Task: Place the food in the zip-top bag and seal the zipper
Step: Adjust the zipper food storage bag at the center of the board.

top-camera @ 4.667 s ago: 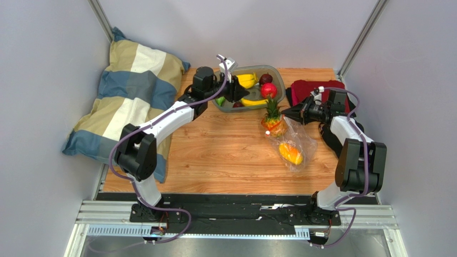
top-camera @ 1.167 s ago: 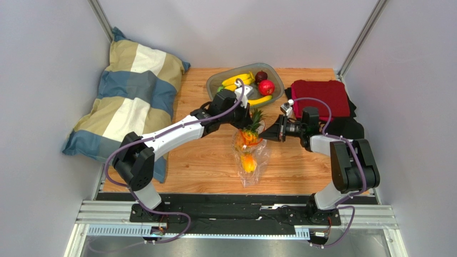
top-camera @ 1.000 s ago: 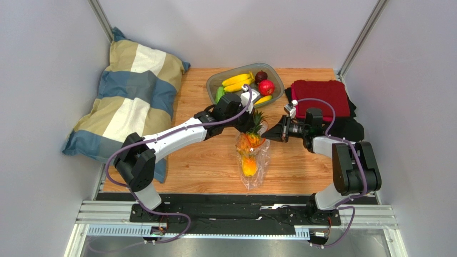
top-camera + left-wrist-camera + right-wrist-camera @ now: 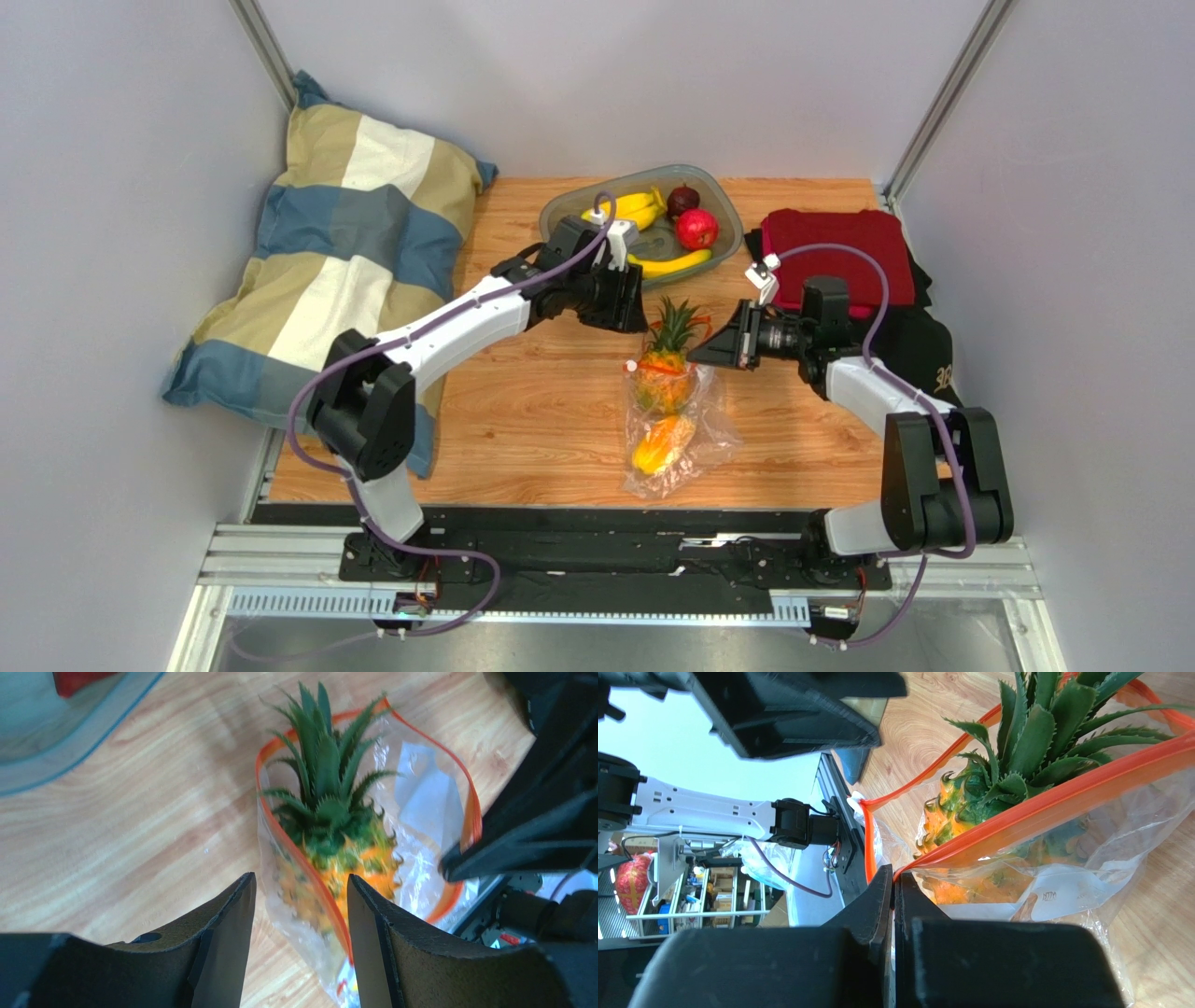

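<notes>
A pineapple [image 4: 665, 367] stands upright in the mouth of the clear zip-top bag [image 4: 687, 445], which lies on the wooden table with an orange-yellow mango [image 4: 659, 447] deeper inside. The left gripper [image 4: 636, 311] hovers open just left of the pineapple's green crown, holding nothing; in its wrist view the pineapple [image 4: 330, 815] and the orange zipper [image 4: 312, 885] show past the open fingers [image 4: 228, 941]. My right gripper [image 4: 699, 360] is shut on the zipper [image 4: 1053, 784] edge, holding the mouth open around the pineapple [image 4: 1011, 749]. Bananas [image 4: 631, 209], a red fruit [image 4: 697, 230] and a purple fruit [image 4: 683, 199] lie in the tray.
The grey-green tray [image 4: 551, 224] sits at the back of the table, directly behind the left gripper. A striped pillow [image 4: 337, 266] fills the left side. A red cloth [image 4: 842, 252] on black fabric lies at the right, behind the right arm.
The left gripper has opened and let go of the pineapple, then drawn back to the left. The pineapple now stands in the bag mouth. The right gripper keeps its hold on the zipper edge.
</notes>
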Available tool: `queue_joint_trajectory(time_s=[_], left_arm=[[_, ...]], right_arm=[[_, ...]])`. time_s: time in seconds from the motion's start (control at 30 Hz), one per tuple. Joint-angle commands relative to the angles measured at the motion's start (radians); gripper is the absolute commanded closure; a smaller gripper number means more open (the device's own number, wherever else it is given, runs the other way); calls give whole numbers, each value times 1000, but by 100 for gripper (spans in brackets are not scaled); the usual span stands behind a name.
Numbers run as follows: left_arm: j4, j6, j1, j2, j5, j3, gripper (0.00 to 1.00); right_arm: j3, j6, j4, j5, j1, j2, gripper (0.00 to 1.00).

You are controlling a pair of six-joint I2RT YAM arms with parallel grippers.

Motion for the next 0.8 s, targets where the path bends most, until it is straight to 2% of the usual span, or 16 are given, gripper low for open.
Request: queue_joint_trajectory(time_s=[0.0,0.1,0.23,0.43,0.77], left_arm=[[-35,18,8,85,44,119,42],[-87,14,7,147,82,152,42],[-110,7,7,180,89,122,43],[-92,11,7,210,80,103,46],[15,-34,10,185,96,82,43]], right_arm=[[41,-74,-27,1,14,-24,100],[45,-97,-50,4,17,-24,100],[53,-113,-57,4,20,-21,100],[52,-130,-77,2,23,-23,100],[58,-160,-114,5,40,-44,100]])
